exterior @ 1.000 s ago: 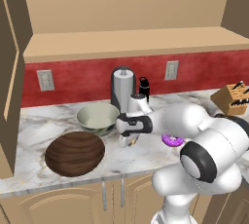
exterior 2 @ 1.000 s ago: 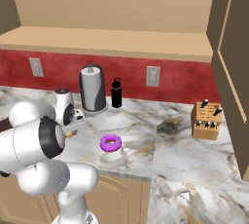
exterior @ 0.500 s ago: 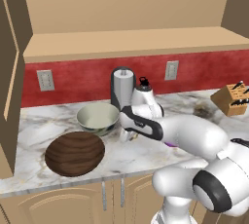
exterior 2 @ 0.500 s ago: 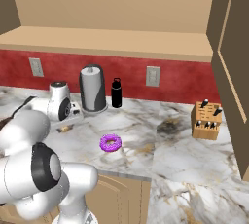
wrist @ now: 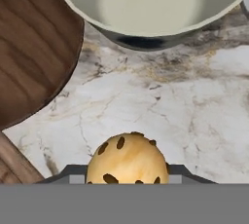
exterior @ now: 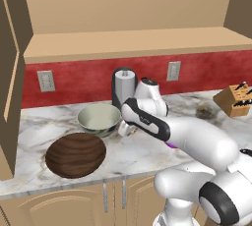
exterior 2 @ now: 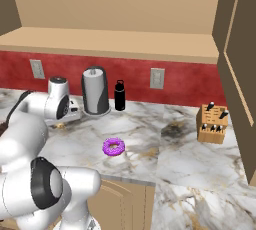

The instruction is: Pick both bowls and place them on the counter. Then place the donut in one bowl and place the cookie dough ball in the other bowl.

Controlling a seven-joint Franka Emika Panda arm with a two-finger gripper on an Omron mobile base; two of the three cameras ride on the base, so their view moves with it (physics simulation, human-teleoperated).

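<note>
My gripper point(wrist: 127, 173) is shut on the cookie dough ball point(wrist: 127, 158), a tan ball with dark specks held just above the marble counter point(wrist: 170, 101). Right ahead of it stands the pale grey-green ceramic bowl point(wrist: 151, 4), and the dark wooden bowl point(wrist: 34, 43) lies to its left. In the left base view the gripper point(exterior: 124, 128) hangs beside the ceramic bowl point(exterior: 99, 118), with the wooden bowl point(exterior: 75, 154) in front near the counter edge. Both bowls look empty. The purple donut point(exterior 2: 114, 147) lies on the counter point(exterior 2: 175, 149) to the right of the arm.
A paper towel holder point(exterior: 124, 87) and a black bottle point(exterior 2: 119, 95) stand against the red back wall. A knife block point(exterior 2: 212, 123) sits at the far right. A tall cabinet side point(exterior: 10, 87) borders the counter on the left, and a shelf overhangs it.
The arm has stretched forward, and the hand has shifted slightly left toward the ceramic bowl, still holding the ball. Bowls and donut have not moved.
</note>
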